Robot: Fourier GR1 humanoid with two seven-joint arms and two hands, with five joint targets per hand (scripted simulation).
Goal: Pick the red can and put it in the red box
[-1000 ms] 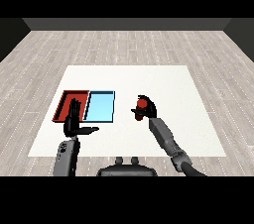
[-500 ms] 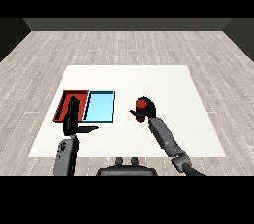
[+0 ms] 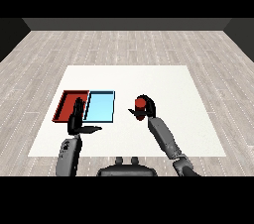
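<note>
The right hand [image 3: 145,110], curled round the small red cylindrical can [image 3: 141,103], has held it in about the same place (left hand [image 3: 77,121] open), right of the shallow red tray [image 3: 63,105].

red can [image 3: 141,103] partly hidden by right robot hand [image 3: 145,109] — red tray [image 3: 65,105] corner behind left robot hand [image 3: 75,122]

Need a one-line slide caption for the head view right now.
Right hand curled round the red can, right of the light blue tray and red tray; left hand open.

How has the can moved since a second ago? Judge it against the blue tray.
Hardly at all. The can, held in the right hand, has stayed in about the same place, right of the blue tray; it is not yet over either tray.
</note>
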